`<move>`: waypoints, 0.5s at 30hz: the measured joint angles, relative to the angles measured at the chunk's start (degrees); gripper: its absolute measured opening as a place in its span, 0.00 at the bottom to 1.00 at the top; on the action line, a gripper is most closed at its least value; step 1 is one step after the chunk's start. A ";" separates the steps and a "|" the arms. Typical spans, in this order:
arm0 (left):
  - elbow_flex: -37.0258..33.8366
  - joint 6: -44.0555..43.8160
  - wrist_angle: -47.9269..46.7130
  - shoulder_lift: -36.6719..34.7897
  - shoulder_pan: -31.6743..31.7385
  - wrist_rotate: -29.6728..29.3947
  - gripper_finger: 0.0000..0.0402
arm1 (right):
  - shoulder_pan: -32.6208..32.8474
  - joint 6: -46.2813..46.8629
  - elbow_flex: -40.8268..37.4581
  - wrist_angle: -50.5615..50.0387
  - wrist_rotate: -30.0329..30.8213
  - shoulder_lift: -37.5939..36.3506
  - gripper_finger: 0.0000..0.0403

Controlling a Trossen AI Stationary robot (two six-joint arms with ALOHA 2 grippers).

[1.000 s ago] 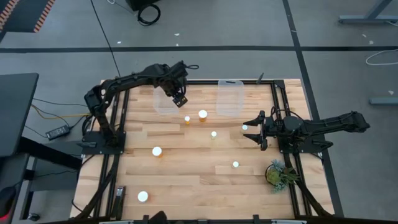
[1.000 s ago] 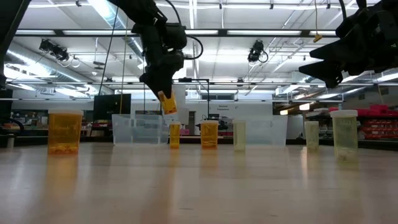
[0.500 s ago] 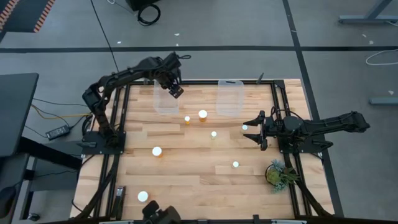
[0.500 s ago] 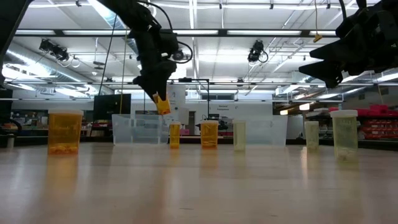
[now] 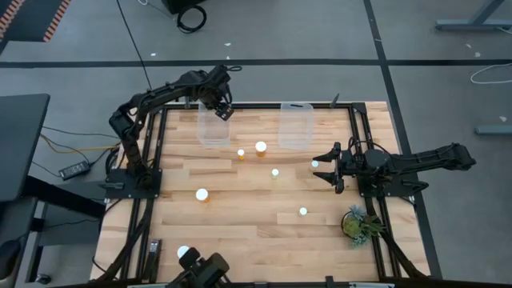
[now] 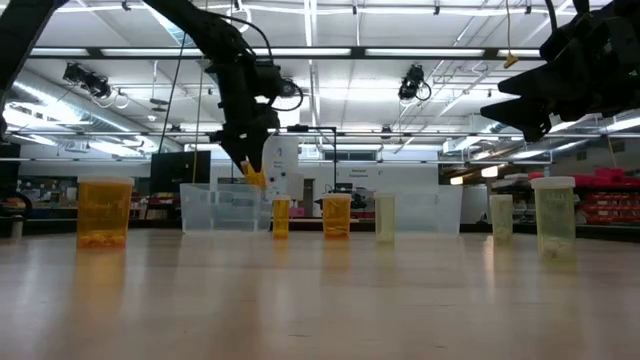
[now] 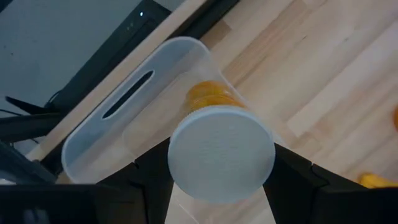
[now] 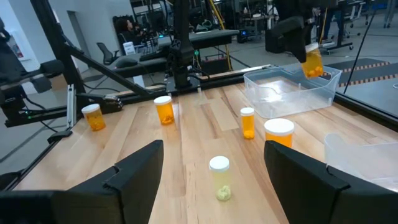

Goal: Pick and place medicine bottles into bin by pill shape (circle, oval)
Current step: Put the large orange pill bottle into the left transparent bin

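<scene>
Hanging above the left clear tub point(image 5: 211, 128), the left gripper point(image 5: 223, 111) has its fingers clamped on one medicine bottle point(image 7: 221, 146) (white cap toward the wrist), evidently positioned for release into it, while the right gripper point(image 5: 329, 165) waits wide-fingered over the desk point(image 5: 240, 224).

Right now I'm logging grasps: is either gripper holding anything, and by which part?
The left gripper holds a medicine bottle by its sides just below the white cap, above the left clear tub. The right gripper is open and holds nothing.
</scene>
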 joint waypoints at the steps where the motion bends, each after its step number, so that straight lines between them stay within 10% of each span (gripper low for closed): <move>1: 0.00 0.02 0.10 0.55 0.15 -0.01 0.53 | 0.01 0.00 0.00 0.00 -0.02 0.00 0.71; 15: 0.00 -0.31 2.19 6.41 1.02 -2.72 0.54 | 0.00 0.00 0.01 -0.02 -0.02 0.00 0.71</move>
